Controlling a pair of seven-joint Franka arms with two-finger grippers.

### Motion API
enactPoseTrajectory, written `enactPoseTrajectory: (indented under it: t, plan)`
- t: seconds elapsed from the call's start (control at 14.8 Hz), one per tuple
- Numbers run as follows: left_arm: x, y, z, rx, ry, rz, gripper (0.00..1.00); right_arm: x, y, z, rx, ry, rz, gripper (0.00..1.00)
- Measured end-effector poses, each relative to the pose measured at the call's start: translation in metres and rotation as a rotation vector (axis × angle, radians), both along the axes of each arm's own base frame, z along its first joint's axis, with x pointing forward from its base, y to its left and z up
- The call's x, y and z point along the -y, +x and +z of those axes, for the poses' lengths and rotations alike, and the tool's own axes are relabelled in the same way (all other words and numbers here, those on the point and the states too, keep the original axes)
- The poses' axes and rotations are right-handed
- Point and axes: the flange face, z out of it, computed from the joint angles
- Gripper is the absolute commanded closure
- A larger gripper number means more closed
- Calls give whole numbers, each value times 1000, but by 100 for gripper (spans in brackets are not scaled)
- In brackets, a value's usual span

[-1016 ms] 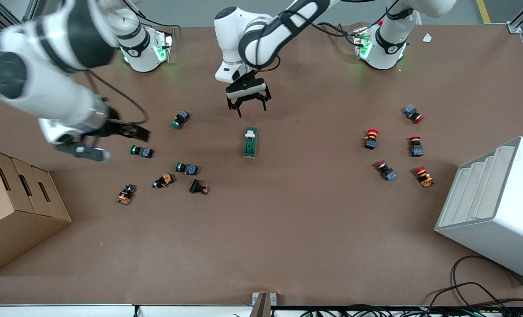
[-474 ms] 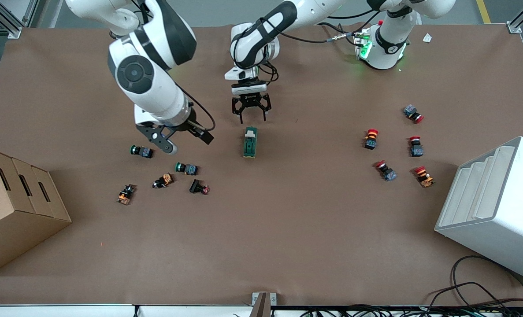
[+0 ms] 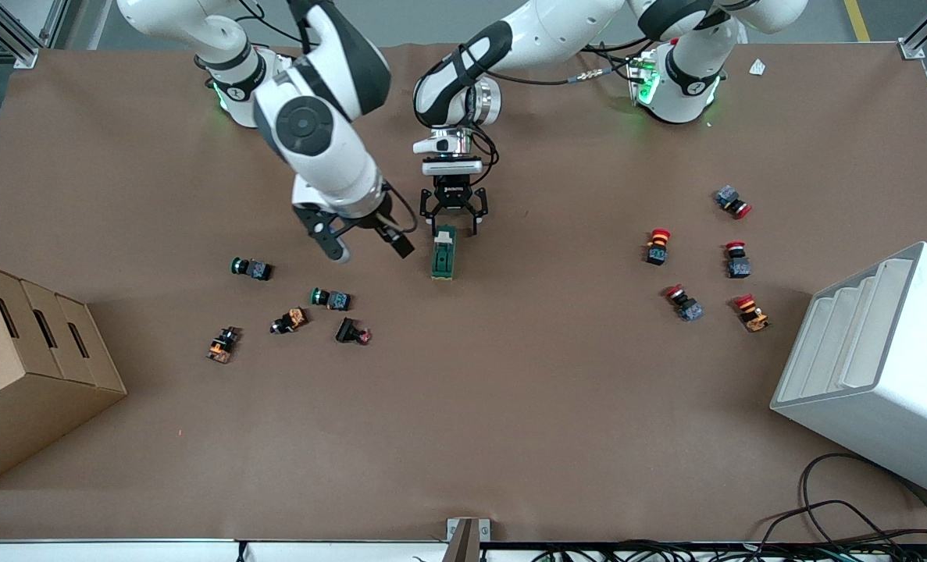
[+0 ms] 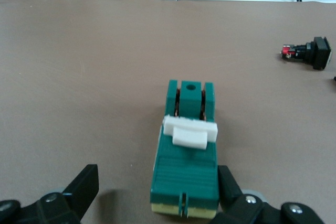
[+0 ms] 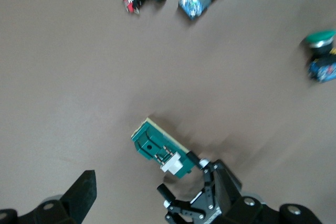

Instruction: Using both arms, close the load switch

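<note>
The load switch (image 3: 443,253) lay flat near the middle of the brown tabletop (image 3: 510,406), its length running toward the front camera and its cream-white handle piece (image 4: 189,131) sitting across the top of the green body.

The left claw (image 3: 454,226) was low over the end of the switch nearest the robots' bases, spread wide with one finger on each side of that end. In the left wrist view one finger (image 4: 227,183) stood right against the side of the green block, while the other finger (image 4: 83,187) stood well apart from it; the claw had hold of nothing. Both fingers were cut off by the edge of that view, but their tips could be made out.

The right claw (image 3: 365,243) hung just beside the switch, toward the right arm's end of the tabletop, also open and empty. In the right wrist view both of its own fingers (image 5: 81,193) showed, cropped at the frame edge, and the left claw (image 5: 197,200) covered one end of the switch (image 5: 157,150).

A green-capped push-button (image 3: 330,298) lay nearer the front camera than the right claw. A red-capped push-button (image 3: 658,246) lay toward the left arm's end.
</note>
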Motion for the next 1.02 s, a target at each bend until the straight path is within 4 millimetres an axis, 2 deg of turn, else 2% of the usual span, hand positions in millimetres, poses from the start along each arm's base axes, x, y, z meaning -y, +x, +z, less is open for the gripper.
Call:
enactPoseTrajectory:
  t: [0.2,0.47,0.68,1.02]
  plan:
    - [-1,-4,-10,69,7,-27,1,-30,-27,-34,-1,-6,-25,0]
    - [-6,-14,-35,191,-1,-56,2,-58,-47,-87,-5,-20,-35,0]
    - [-1,-18,-41,232,1,-59,2,-67,-50,-121,13,-12,-41,0]
    - [8,-19,-46,261,-1,-71,2,-71,-48,-152,38,0,-48,0]
